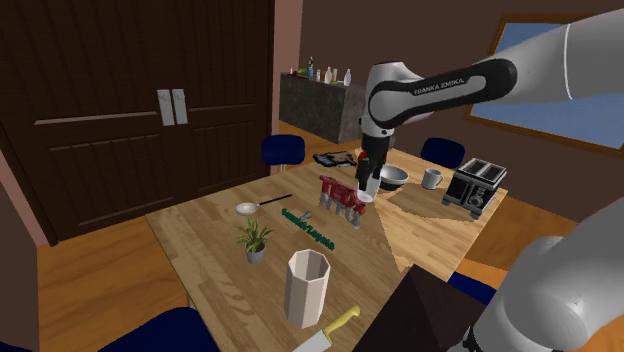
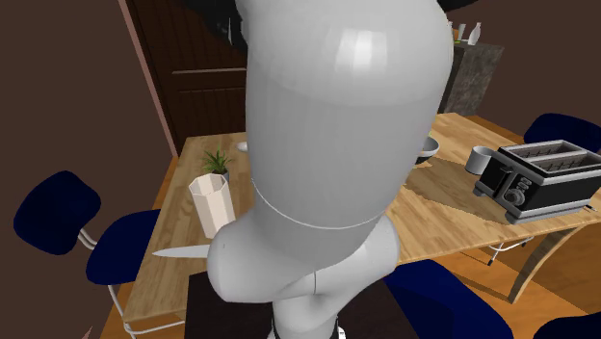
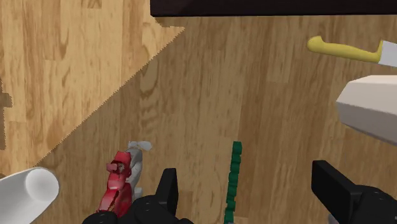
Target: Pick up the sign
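The sign (image 1: 307, 228) is a thin strip of green letters lying flat on the wooden table (image 1: 215, 250), between a potted plant and a red rack. My gripper (image 1: 368, 186) hangs above the table by the red rack (image 1: 340, 194), to the shoulder view's right of the sign. In the wrist view the sign (image 3: 233, 181) lies below the gripper (image 3: 248, 191), in the gap between the fingers and nearer one finger (image 3: 167, 189). The gripper is open and holds nothing.
A small potted plant (image 1: 254, 238), a tall white vase (image 1: 305, 287) and a yellow-handled knife (image 1: 335, 327) stand toward the table's near end. A spoon (image 1: 258, 205), bowl (image 1: 393, 177), mug (image 1: 432, 179) and toaster (image 1: 474, 184) lie farther back. Blue chairs (image 2: 55, 212) ring the table.
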### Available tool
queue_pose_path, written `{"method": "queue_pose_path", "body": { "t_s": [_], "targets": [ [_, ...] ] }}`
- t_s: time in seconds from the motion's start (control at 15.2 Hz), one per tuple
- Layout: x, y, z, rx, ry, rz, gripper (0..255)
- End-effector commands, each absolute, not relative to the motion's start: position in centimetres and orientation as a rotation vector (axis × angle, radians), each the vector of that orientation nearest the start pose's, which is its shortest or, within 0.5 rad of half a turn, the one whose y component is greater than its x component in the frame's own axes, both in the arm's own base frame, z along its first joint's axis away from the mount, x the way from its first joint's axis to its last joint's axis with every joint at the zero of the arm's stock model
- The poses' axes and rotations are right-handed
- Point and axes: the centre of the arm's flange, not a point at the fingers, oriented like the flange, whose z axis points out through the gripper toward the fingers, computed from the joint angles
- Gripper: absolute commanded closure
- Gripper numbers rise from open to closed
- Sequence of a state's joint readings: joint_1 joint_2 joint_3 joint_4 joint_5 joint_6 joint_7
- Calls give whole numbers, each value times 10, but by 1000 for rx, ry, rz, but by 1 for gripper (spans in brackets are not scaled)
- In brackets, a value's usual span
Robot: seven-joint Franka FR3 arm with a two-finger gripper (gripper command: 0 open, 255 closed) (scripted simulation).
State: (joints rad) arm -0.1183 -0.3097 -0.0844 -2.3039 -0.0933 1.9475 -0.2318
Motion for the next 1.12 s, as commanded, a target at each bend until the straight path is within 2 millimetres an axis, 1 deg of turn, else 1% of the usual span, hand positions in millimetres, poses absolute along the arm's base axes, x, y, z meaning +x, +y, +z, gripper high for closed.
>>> {"method": "queue_pose_path", "body": {
  "t_s": [0.0,1.06],
  "targets": [
    [456,-115,448,-3184,-88,89,0],
    [581,-249,341,-3150,102,57,0]
  ]
}}
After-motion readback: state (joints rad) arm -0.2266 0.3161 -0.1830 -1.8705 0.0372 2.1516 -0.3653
